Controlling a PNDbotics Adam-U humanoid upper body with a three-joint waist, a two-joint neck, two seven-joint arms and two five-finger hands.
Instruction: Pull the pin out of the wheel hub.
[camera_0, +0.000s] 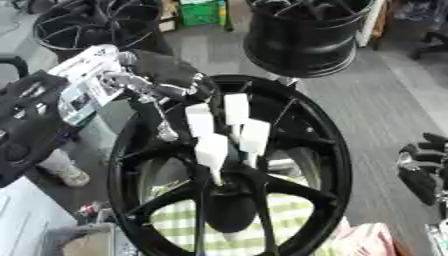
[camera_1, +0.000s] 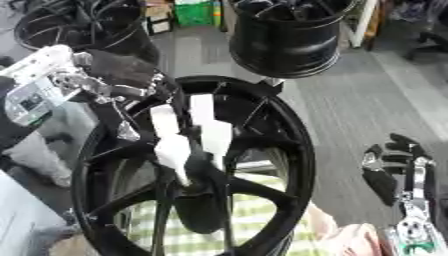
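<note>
A: What lies nearest the camera?

B: The black wheel hub. It lies face up and fills the centre of both views. Its spokes meet at a dark centre boss low in the frame. A green-and-white checked cloth shows behind the lower spokes.

A: Where is the left hand?

B: The left hand reaches in from the upper left, over the rim, into the upper spoke openings. Its dark and silvery fingers point down toward the centre boss. They are extended and held apart. The lowest white-headed pin stands just above the boss.

A: Is the pin visible?

B: Four white-headed pins can be made out. They stand in the area around the boss, but contact with them cannot be confirmed.

A: And the right hand?

B: The right hand shows at the right edge, well apart from the wheel hub. Its dark fingers point forward and are loosely spread. It holds nothing.

A: What else is present?

B: A second black wheel stands behind the hub, at upper centre. A third wheel lies at upper left. The floor is grey.
</note>
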